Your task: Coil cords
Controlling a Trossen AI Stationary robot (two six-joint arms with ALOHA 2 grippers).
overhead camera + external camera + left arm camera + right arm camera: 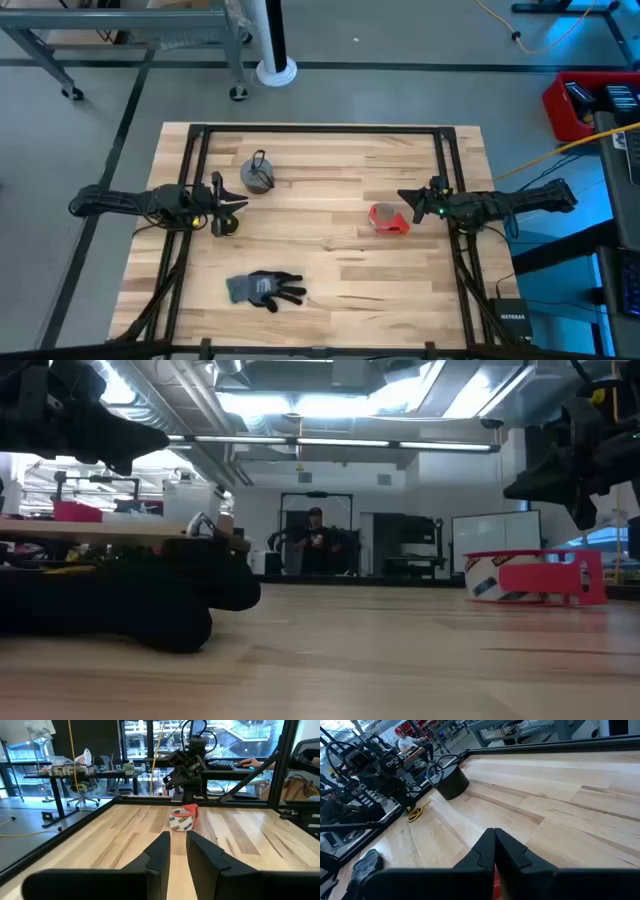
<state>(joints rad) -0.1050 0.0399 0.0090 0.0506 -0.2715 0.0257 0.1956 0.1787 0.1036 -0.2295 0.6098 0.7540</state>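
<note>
1. Cords: a yellow cord (414,813) lies coiled on the table (330,270) at left of centre in the high view, under the left gripper (240,205); in the right wrist view it shows as a small yellow loop beside the grey roll (451,783).
2. A black cord (259,160) seems to loop over the grey roll in the upper left of the table, though it is thin and hard to make out.
3. Left gripper hovers at the table's left side, pointing toward the centre. In the left wrist view its fingers (157,852) stand slightly apart, with bare wood showing between them and nothing held.
4. Right gripper (410,200) sits at right of centre in the high view, just beside the red roll (388,218). In the right wrist view its fingers (482,851) are pressed together, holding nothing.
5. A grey and black glove (263,288) lies at lower left of the table, well apart from both rolls.
6. A person (316,545) shows far off at the centre of the low view.
</note>
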